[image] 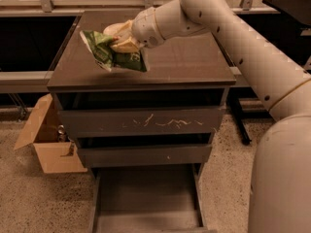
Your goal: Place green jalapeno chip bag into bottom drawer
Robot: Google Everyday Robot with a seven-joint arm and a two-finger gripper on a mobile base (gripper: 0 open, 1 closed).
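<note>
The green jalapeno chip bag [109, 53] is a crumpled glossy green foil bag held in the air above the cabinet top [184, 64], near its front left. My gripper [124, 39] is shut on the bag's upper right part, with the white arm reaching in from the right. The bottom drawer [146, 198] is pulled out at the foot of the cabinet, its grey tray bare. The bag is well above the drawer and behind its tray.
A scratched drawer front [143, 123] and a plain drawer front [146, 154] are closed above the open drawer. An open cardboard box [46, 142] stands on the floor at the left. My white base [282, 178] fills the right side.
</note>
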